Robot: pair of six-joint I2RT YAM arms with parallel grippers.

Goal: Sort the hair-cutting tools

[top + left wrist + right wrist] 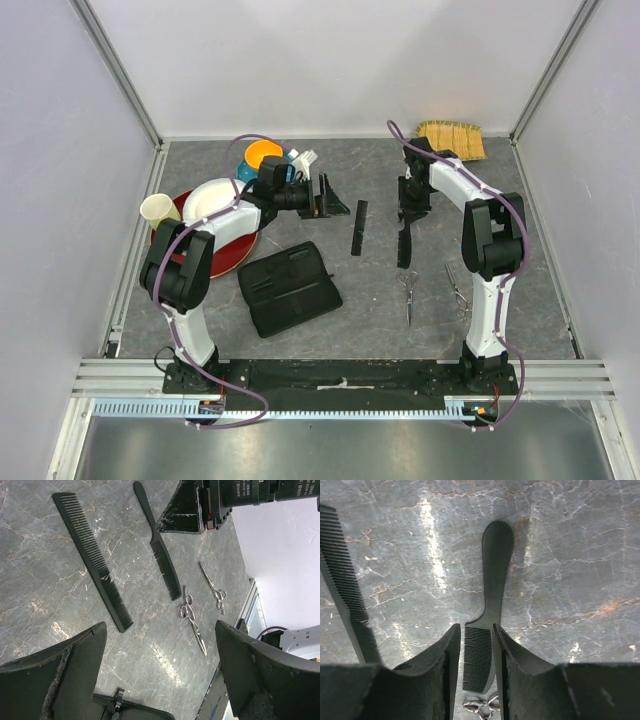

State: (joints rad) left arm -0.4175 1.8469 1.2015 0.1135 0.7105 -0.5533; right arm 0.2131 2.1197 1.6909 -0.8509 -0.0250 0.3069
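The handled black comb (492, 590) lies flat on the grey table, its toothed end between the fingers of my right gripper (476, 630). The jaws are narrowly open, with a slim gap on the teeth side. A plain black comb (345, 590) lies to its left. In the top view the handled comb (404, 240) and plain comb (359, 228) lie side by side, with two silver scissors (408, 293) (457, 288) nearer the arm bases. My left gripper (160, 630) hangs wide open and empty above the table, looking over both combs (92, 560) (157, 550) and scissors (192, 620).
A black zip case (289, 288) lies at front centre. A red plate (225, 258), white bowl (210, 198), cream cup (157, 210) and orange bowl (263, 153) crowd the back left. A straw-coloured mat (452, 140) sits at the back right. Walls enclose the table.
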